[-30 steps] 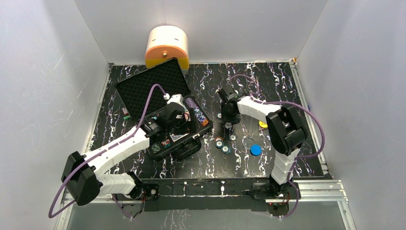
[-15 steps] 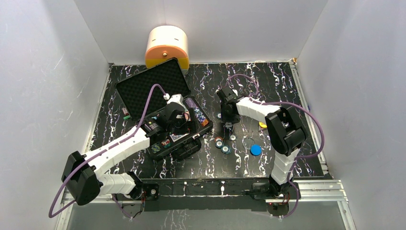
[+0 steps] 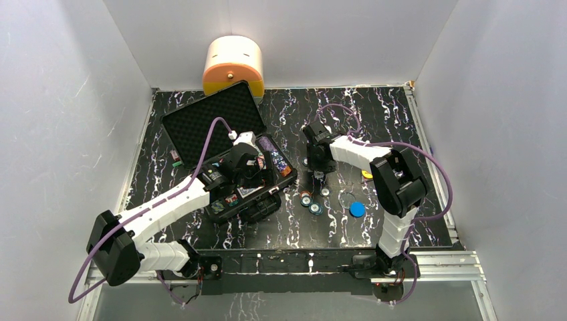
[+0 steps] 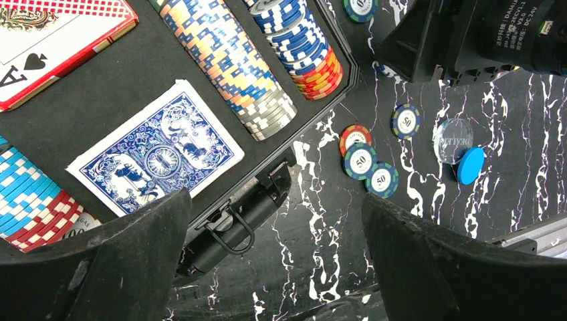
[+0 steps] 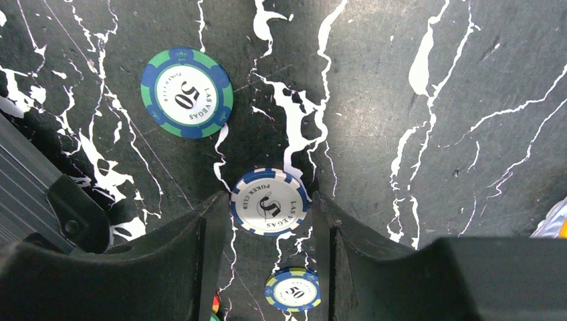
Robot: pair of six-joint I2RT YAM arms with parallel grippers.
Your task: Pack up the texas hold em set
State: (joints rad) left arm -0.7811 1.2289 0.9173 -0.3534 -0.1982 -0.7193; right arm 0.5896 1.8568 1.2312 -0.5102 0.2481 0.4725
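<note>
right of the open black briefcase (image 3: 207, 124), whose tray holds chip rows (image 4: 227, 63) and a blue deck (image 4: 157, 157), the right gripper (image 5: 269, 198) flanks a blue-and-white chip (image 5: 269, 204), its grip not discernible, while the left gripper (image 4: 274, 200) hangs fully released above the tray.

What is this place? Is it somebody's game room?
Probably a robot test booth, not a game room: plain white walls box in a small black marbled table, a left arm and right arm are bolted at its near edge, and an open poker case lies there.
</note>
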